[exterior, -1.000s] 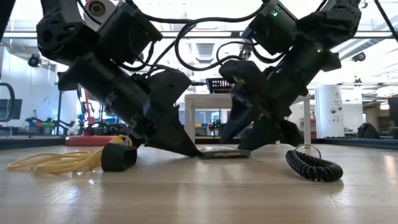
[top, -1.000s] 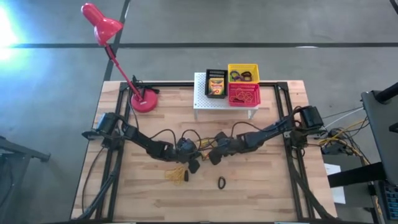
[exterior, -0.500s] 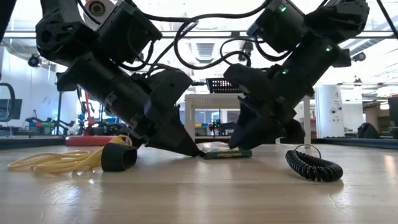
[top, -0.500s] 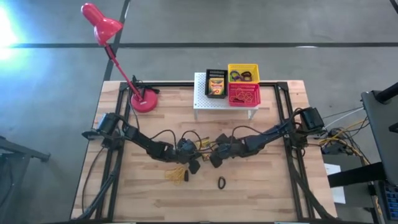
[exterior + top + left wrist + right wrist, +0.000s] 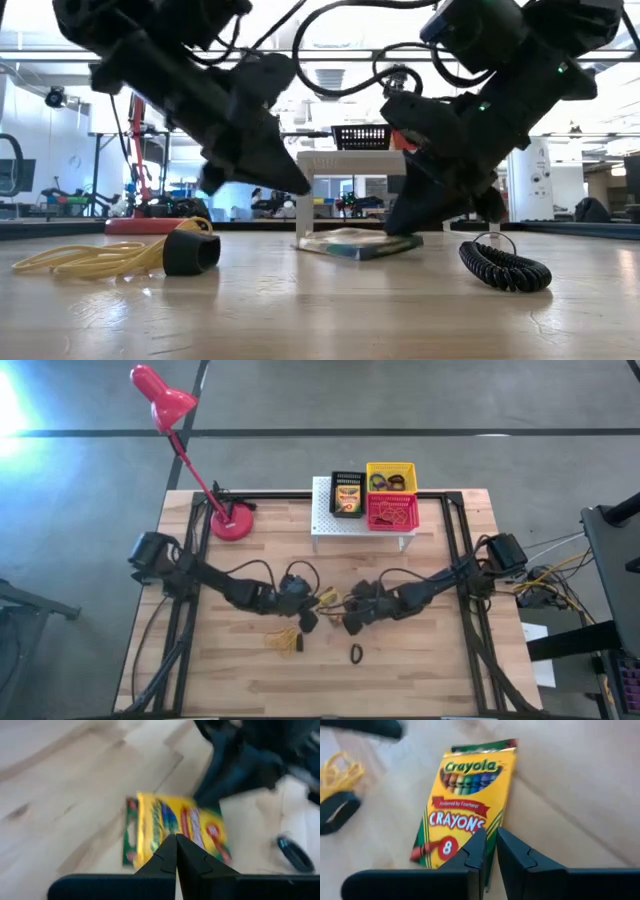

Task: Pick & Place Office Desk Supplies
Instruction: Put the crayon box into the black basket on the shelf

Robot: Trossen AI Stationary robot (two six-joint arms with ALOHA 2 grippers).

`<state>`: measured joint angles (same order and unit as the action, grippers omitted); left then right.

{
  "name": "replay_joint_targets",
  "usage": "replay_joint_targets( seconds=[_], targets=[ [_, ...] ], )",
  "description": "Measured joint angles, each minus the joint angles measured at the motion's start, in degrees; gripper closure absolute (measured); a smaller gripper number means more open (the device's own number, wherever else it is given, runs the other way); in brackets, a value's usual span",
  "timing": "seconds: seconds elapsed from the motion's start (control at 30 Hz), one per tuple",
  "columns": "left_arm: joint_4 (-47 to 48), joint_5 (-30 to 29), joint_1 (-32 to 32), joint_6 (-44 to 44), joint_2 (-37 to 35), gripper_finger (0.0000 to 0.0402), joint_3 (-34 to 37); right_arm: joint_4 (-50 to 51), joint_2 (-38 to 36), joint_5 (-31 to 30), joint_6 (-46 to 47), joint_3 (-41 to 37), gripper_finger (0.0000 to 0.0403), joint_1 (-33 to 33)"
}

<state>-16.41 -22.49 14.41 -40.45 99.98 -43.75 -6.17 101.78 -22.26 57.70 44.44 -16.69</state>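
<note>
A yellow-and-green crayon box [image 5: 465,800] lies at the table's middle [image 5: 328,598], between my two grippers. My right gripper [image 5: 490,845] is shut on it from the right [image 5: 410,225]. My left gripper [image 5: 176,845] is shut and empty, and hangs above the box's left end [image 5: 298,186]. A yellowish rubber-band tangle [image 5: 90,260] and a black ring [image 5: 190,252] rest on the table nearer the front [image 5: 283,642]. A black coiled ring [image 5: 505,267] lies to the right of them [image 5: 356,653]. My right gripper pinches the crayon box's long side edge [image 5: 489,837] between its two fingers, near the box's bottom end. The fingers slant down from the table's right. The held side is tipped up a little and the opposite side [image 5: 310,245] rests on the table.
A white perforated stand [image 5: 330,525] at the far middle carries a black bin [image 5: 347,493] holding another crayon box, a yellow bin [image 5: 391,477] and a red bin [image 5: 392,512]. The red desk lamp's base [image 5: 232,522] stands at the far left.
My right gripper has shut on the box's edge. My left gripper, shut all along, has risen off the box. The box, flat before, is now tipped up on the held side.
</note>
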Motion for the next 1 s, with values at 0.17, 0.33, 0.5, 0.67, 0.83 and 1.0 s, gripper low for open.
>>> replay_joint_targets(
  seconds=[0.17,0.33,0.5,0.67,0.83,1.0],
  targets=[
    [4.07,0.16,1.18,-0.28,-2.56,0.0398,0.83,0.2,-0.32,-6.41,0.32,-0.94,0.039,-2.53],
    [1.11,0.42,2.4,-3.01,-2.38,0.0398,2.53,0.02,-2.95,-9.96,0.46,-3.32,0.0394,-4.78],
    [-7.05,-0.34,2.43,-1.16,-2.18,0.0391,5.04,-2.08,-6.65,-10.57,-2.21,-6.75,0.0394,-6.25],
    [-14.39,-1.24,0.79,1.05,0.46,0.0327,5.94,-5.29,-8.54,-11.1,-4.75,-8.65,0.0395,-7.14],
    [-18.37,5.46,-2.97,-1.48,6.28,0.0232,4.31,-5.98,-8.47,-12.3,-5.58,-8.8,0.0395,-7.48],
    [-19.36,9.86,-4.88,-1.49,10.61,0.0155,0.88,-6.67,-8.03,-12.39,-7.05,-8.65,0.0395,-7.59]
  ],
)
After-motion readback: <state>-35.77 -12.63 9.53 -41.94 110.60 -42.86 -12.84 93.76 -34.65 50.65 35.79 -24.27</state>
